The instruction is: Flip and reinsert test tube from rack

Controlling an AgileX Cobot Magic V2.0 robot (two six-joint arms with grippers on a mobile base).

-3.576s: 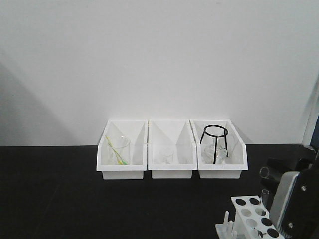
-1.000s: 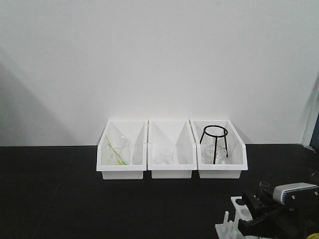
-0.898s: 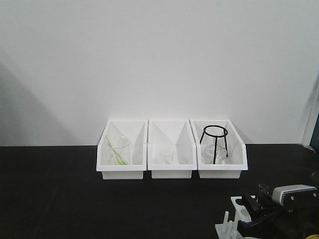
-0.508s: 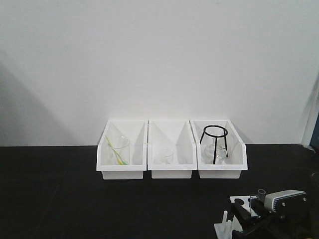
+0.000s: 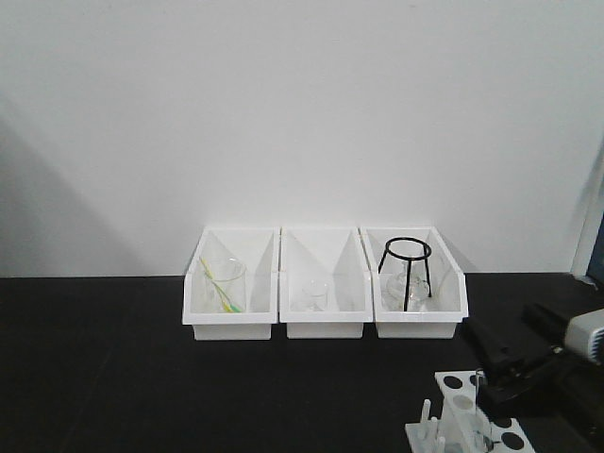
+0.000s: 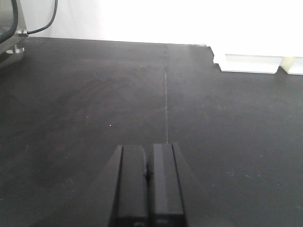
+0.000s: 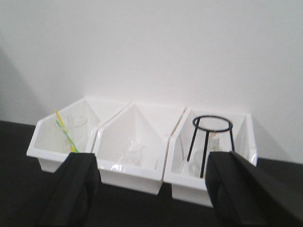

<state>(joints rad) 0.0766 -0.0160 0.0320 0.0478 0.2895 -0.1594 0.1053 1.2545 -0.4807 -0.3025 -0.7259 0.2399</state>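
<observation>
Test tube (image 5: 479, 401) is seen standing upright in a hole of the rack (image 5: 462, 415), at the near right corner of the worktop (image 5: 113, 377); only its upper part and rim can be made out, so which end is up cannot be told. Judged as seated in the rack, since no end effector is touching it.

Right end effector (image 7: 151, 189): wide open, fingers (image 7: 75, 189) spread at both edges of the wrist view, nothing between them. In the front view its dark arm sits just right of the rack, close beside the tube but apart from it. That spread is read as either a release or an approach posture; which one cannot be decided from this moment.

Left end effector (image 6: 147, 184): pads pressed together, nothing gripped, parked low over bare worktop well away from the rack. Likely kept out of the right arm's workspace.

Further back, three white bins (image 5: 326, 302) are lined up against the wall (image 5: 302, 113), open fronts facing the robot, presumably for easy reach. A beaker with a yellow-green stick (image 5: 223, 285) is held in the left one, a small glass (image 5: 311, 295) in the middle, a black tripod stand (image 5: 407, 272) in the right.

Risk noted: rack is at the frame edge, so hole alignment is poorly observable.
</observation>
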